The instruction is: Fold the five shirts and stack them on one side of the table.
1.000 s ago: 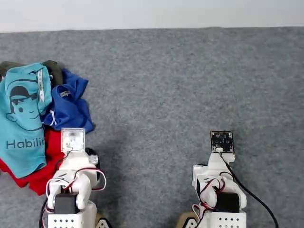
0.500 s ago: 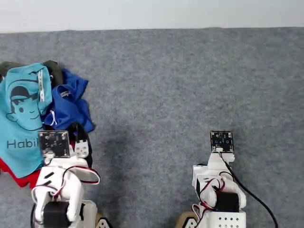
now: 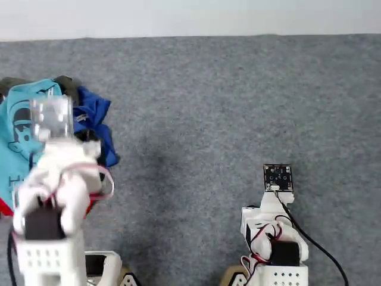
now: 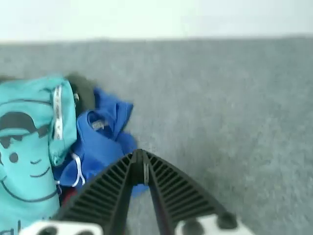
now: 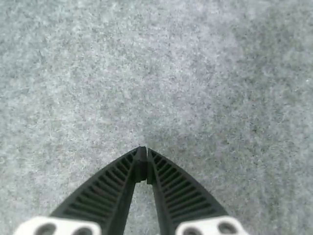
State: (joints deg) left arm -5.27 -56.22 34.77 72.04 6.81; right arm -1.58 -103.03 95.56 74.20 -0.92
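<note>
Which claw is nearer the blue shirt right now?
Left. The left claw, shut, hangs by the edge of the blue shirt; the right claw is far off over bare grey mat.

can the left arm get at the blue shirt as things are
Probably yes. The left claw, shut and empty, points toward the blue shirt just ahead. Nothing covers the shirt's near side; the teal shirt lies beside it. The claw would need to open first.

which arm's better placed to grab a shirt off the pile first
Left. Its shut left gripper hangs right by the blue shirt and teal shirt in the pile; the right gripper sits over the grey table, far from them.
</note>
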